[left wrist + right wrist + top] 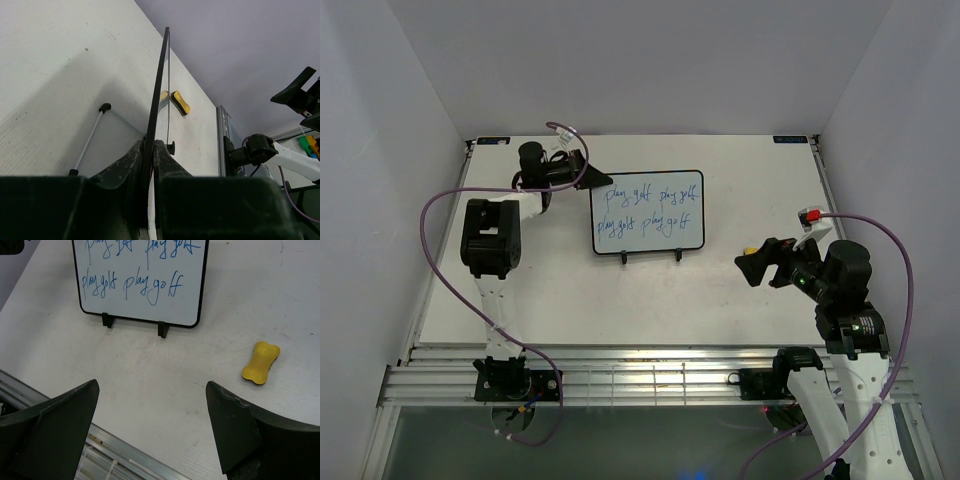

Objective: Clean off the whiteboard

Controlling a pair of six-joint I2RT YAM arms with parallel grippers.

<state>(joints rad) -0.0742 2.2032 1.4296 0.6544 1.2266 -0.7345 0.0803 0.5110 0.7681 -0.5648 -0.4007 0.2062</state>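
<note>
On the surface [570, 295], the left claw [591, 180] is pinching the whiteboard [647, 212]'s edge while the right claw [767, 268] is hovering wide open and empty.

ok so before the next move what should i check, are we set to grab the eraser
1. Left jaws shut on the whiteboard edge: ok.
2. Whiteboard upright, stand feet on the table: ok.
3. Right jaws open: ok.
4. Yellow eraser lying free on the table, nothing on it: ok.
5. Right jaws lined up over the eraser: not ok, in the right wrist view it lies beyond the gap, off to one side.
6. Board clean: not ok, blue writing covers it.
</note>
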